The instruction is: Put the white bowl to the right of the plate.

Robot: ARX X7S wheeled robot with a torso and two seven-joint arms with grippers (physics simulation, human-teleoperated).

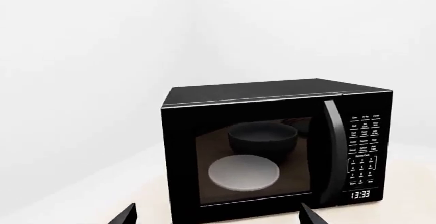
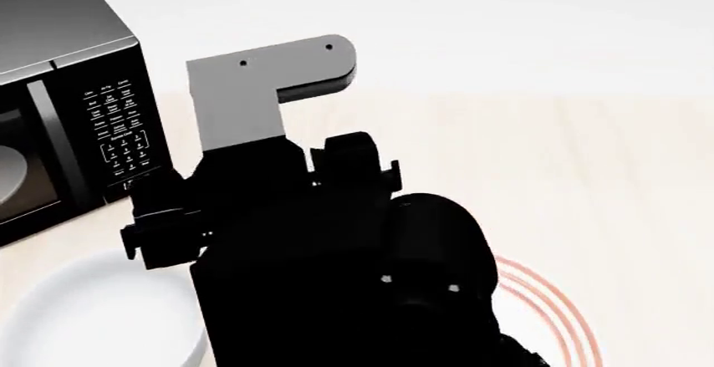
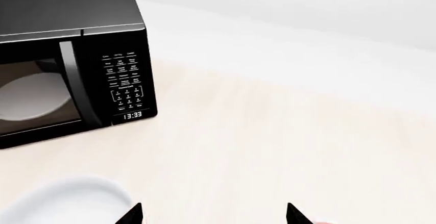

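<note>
White bowl [image 2: 95, 317]: sits on the light wood table [image 2: 580, 166], low and to the left in the head view, in front of the microwave [image 2: 67, 108]. Its rim also shows in the right wrist view, near that camera's fingertips.
Plate [image 2: 558, 317]: only its red-orange rings show, to the right of the dark arm mass; the rest is hidden. The bowl lies on the plate's left side, so the task is not done.
Right gripper [image 3: 212, 215]: two dark fingertips stand spread apart, nothing between them. The bowl is just outside one fingertip, not in the gap and apparently not touched.
Left gripper [image 1: 216, 215]: fingertips spread wide and empty, facing the microwave door; the bowl is not visible in this view.
Why so placed: judged, the right arm hangs over the bowl and plate area to line up a grasp on the rim; the left is parked clear.
Next move needs: shifting the gap over the bowl's rim before closing.
Risk: glossy rim may slip.
</note>
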